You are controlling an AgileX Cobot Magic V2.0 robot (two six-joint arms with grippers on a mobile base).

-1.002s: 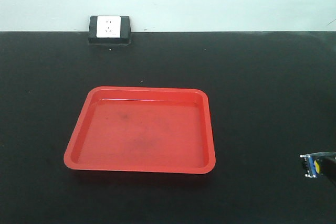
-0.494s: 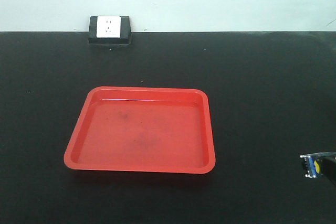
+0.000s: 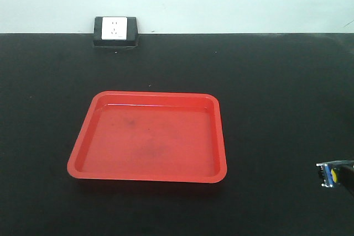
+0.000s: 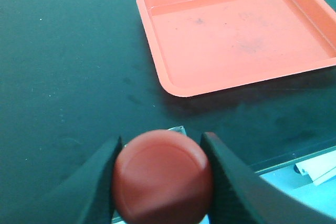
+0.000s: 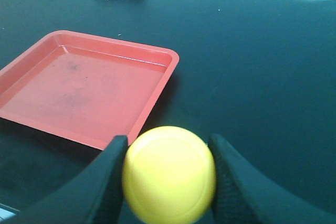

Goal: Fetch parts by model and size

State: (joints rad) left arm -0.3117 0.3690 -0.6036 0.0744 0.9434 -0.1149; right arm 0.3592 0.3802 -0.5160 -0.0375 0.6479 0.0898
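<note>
In the left wrist view a red mushroom-cap push-button (image 4: 163,176) fills the space between the two dark fingers of my left gripper (image 4: 160,167), which is shut on it above the black table. The right wrist view shows a yellow push-button (image 5: 169,173) held the same way, my right gripper (image 5: 168,169) shut on its cap. From the front view the yellow part's blue base (image 3: 331,175), a bit of its yellow and a dark gripper finger show at the right edge. The left gripper is outside the front view.
An empty red tray (image 3: 77,153) lies in the middle of the black table; its rim also shows in both wrist views (image 4: 157,72) (image 5: 152,108). A white wall socket on a black box (image 3: 115,30) stands at the back edge.
</note>
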